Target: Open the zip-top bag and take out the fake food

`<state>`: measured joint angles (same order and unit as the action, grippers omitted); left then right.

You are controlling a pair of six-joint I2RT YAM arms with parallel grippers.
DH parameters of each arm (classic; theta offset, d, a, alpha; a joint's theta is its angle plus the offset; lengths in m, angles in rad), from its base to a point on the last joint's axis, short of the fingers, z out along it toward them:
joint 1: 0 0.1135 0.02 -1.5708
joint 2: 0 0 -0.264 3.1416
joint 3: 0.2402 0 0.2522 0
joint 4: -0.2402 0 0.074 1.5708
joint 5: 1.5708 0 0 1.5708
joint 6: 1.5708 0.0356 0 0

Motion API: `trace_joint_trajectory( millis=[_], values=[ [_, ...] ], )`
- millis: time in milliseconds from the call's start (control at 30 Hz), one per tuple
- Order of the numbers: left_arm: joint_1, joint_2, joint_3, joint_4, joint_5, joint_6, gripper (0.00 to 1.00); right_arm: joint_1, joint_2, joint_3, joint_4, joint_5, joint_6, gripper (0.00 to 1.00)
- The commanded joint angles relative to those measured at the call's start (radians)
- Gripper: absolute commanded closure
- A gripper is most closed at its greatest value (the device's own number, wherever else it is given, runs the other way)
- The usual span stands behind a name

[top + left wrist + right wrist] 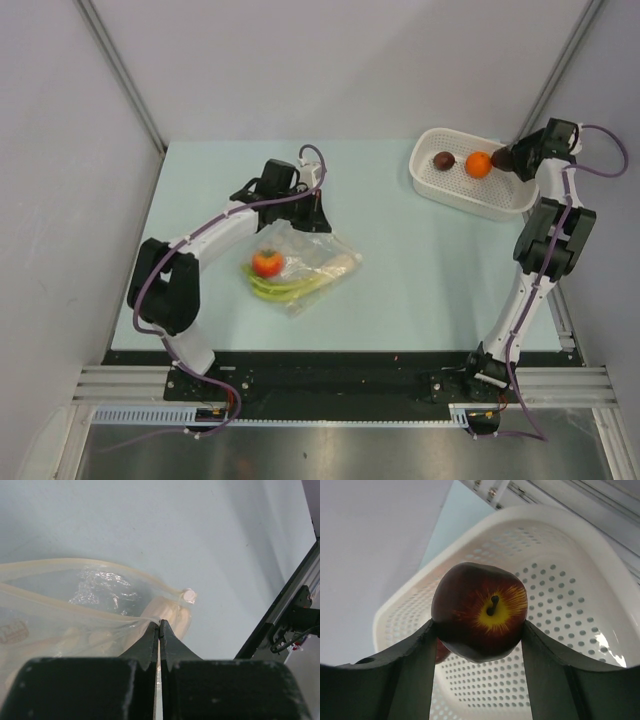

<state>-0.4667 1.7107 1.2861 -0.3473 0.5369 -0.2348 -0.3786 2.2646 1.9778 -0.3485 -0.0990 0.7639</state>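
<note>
Presently: zip-top bag (pixel 305 262), clear and crinkled with a pale zip strip, lying left of centre in the overhead view. Contents: red tomato (pixel 266 263), green stalks (pixel 278 289), beige piece (pixel 341 265). Its film is pinched by the closed left gripper (pixel 159 626). At upper right, the right gripper (pixel 479 626) clamps a dark red apple (pixel 479 605) over the white basket (pixel 455 192), which holds an orange ball (pixel 479 164) and a dark lump (pixel 443 160).

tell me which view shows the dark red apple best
Right wrist: the apple is in the centre of the frame, gripped by the right gripper, white basket behind it. The top view shows only a small dark lump; the left wrist view misses it.
</note>
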Motion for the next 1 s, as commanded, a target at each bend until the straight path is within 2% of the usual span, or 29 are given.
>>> trace_joint_trajectory(
  millis=[0,233,433,567,733,967],
  values=[
    [0.019,0.021,0.071,0.011,0.041,0.008,1.0,0.006,0.029,0.04,-0.089,0.128,-0.064,0.91],
    [0.025,0.053,0.093,-0.007,0.044,0.015,1.0,-0.003,0.061,0.023,-0.086,0.137,-0.103,0.79],
    [0.03,0.075,0.136,-0.024,0.046,0.012,1.0,-0.005,0.088,0.053,-0.093,0.108,-0.106,0.38],
    [0.03,0.07,0.134,-0.025,0.055,0.0,1.0,-0.002,0.113,0.117,-0.128,0.073,-0.113,0.2],
    [0.028,0.023,0.076,-0.01,0.064,-0.027,1.0,0.0,0.122,0.174,-0.208,0.042,-0.135,0.11],
    [0.028,-0.085,-0.044,0.053,0.092,-0.078,1.0,0.004,0.02,0.135,-0.311,0.048,-0.155,0.07]
  ],
)
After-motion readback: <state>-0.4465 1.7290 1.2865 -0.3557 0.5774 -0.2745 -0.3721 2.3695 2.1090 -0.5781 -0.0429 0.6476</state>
